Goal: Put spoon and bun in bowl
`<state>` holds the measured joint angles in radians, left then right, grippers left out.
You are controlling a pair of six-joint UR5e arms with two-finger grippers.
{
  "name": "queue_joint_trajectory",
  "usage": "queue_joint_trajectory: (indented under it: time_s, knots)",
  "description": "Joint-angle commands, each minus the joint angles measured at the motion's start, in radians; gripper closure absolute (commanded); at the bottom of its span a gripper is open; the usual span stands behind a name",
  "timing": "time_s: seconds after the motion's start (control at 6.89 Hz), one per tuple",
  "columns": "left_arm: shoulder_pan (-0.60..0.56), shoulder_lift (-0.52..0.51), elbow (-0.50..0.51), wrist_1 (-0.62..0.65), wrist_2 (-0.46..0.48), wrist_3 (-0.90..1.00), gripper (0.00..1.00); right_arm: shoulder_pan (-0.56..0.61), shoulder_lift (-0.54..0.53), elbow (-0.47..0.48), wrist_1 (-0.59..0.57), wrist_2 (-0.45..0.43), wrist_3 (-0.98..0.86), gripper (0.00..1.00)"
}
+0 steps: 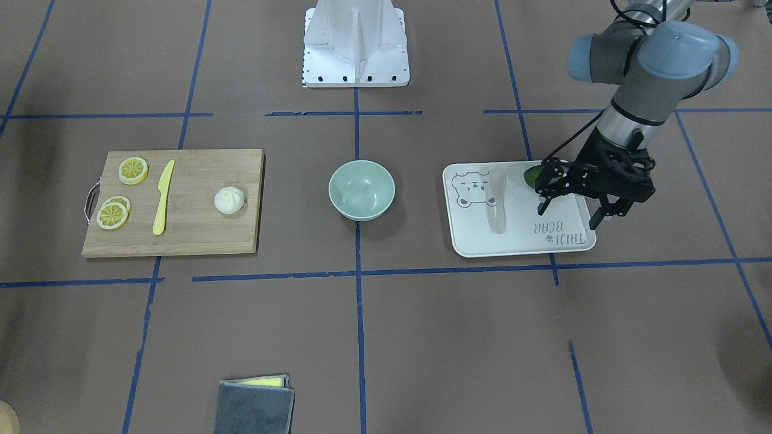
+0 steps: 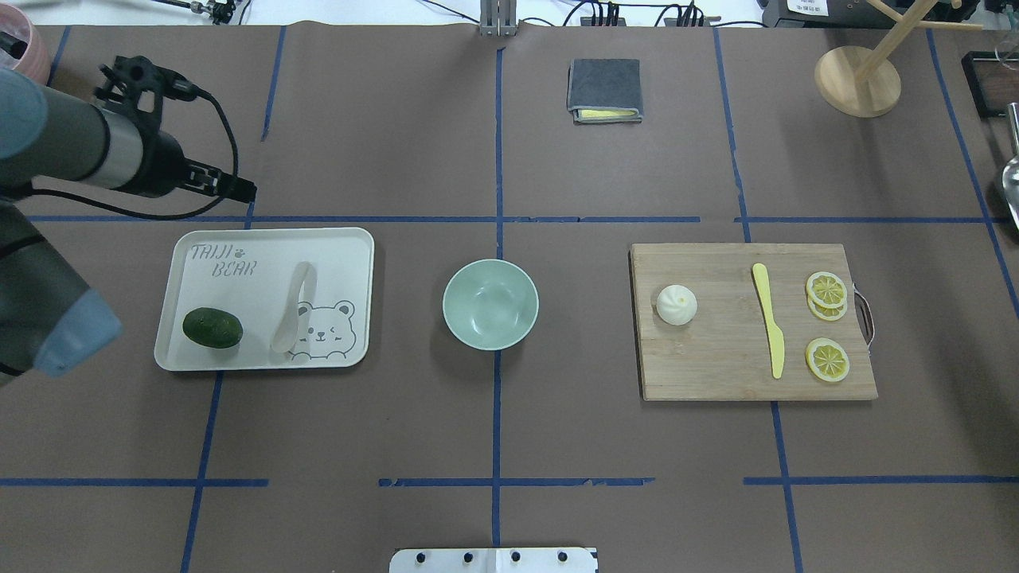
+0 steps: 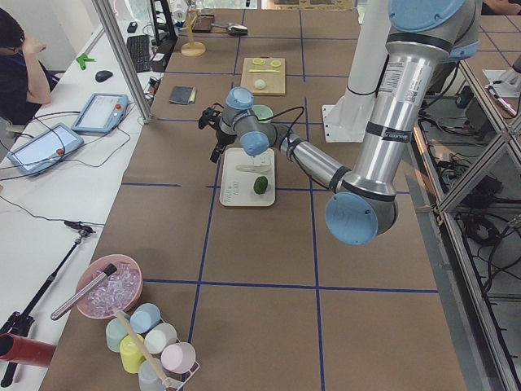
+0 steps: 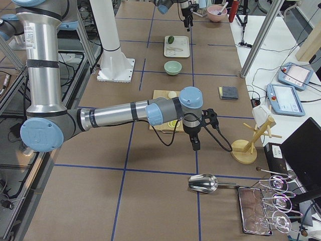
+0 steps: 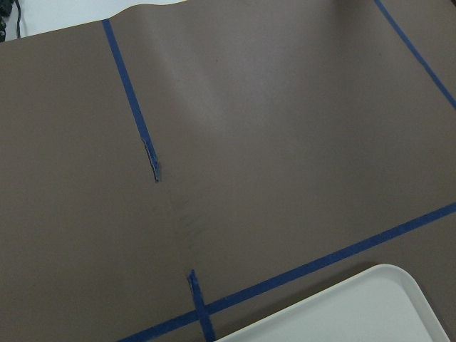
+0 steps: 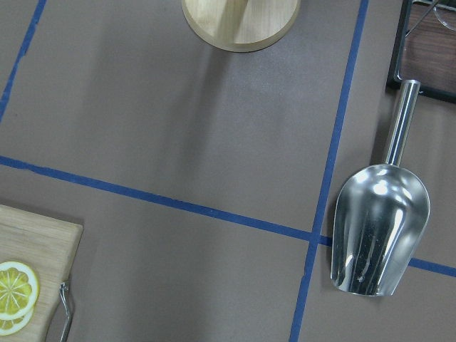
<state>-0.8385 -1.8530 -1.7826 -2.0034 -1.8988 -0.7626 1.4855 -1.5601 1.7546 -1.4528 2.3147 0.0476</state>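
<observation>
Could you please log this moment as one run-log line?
spoon: on tray | bun: on cutting board | bowl: empty | left gripper: open, empty | right gripper: open/closed state unclear, empty

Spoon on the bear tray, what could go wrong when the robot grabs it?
The spoon lies flat on the tray, so the open left end effector might slip off or push the tray. The avocado sits beside it and could get knocked. The bun is round and might roll.

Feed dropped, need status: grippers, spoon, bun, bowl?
Left gripper open, empty, by the tray. Right gripper: empty, cannot tell if open or closed. Spoon on tray beside avocado, bun on cutting board, bowl empty between them.
</observation>
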Motion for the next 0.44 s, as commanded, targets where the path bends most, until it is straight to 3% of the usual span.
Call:
queue_joint_trajectory:
  time_s: [0.0,0.29]
  knots:
    - [0.166,-0.024,0.043,0.018,0.131,-0.229,0.03,-0.001,-0.001,-0.003,0.003,0.0,-0.002,0.0]
    - [0.19,-0.034,0.06,0.018,0.133,-0.242,0.04,-0.001,-0.001,-0.003,0.003,0.0,-0.002,0.0]
